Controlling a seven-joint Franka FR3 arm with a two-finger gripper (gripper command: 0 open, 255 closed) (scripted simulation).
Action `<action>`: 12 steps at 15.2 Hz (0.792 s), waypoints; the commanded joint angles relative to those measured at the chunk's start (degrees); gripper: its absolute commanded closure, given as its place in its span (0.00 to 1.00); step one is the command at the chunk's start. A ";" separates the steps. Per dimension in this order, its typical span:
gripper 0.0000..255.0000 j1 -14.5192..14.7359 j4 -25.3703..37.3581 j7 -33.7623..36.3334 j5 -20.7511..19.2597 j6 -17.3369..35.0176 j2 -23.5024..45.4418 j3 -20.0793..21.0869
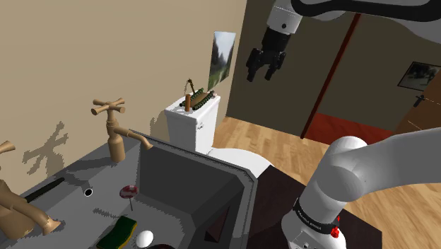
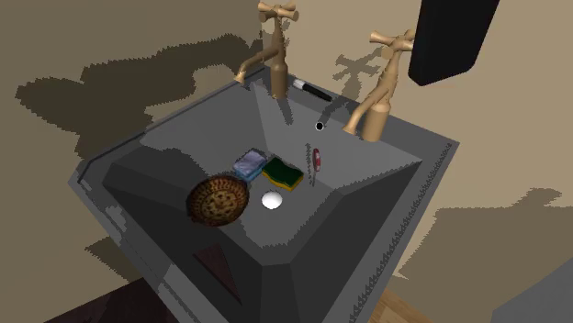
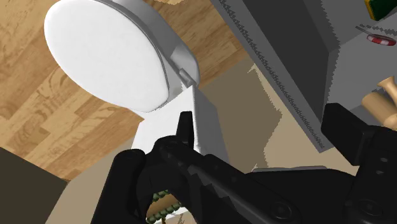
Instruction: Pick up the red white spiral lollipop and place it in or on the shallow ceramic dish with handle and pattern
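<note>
Plainly, the lollipop point(image 2: 317, 159) lies inside the sink point(image 2: 184, 138) on its sloping floor, its stick seemingly running from the sink's back toward its front. The gripper point(image 1: 262, 73), jaws parted and empty, hangs high, well apart from the sink.

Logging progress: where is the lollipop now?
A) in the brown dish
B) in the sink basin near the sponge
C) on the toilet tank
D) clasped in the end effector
B: the lollipop lies in the sink beside the sponge, apart from the dish; the end effector is open.
</note>
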 commanded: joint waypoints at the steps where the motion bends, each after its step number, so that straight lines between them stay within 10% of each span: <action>1: 0.00 0.00 0.00 0.00 0.00 0.00 0.00 0.00; 12: 0.00 3.34 -5.45 8.38 3.87 15.16 12.24 8.11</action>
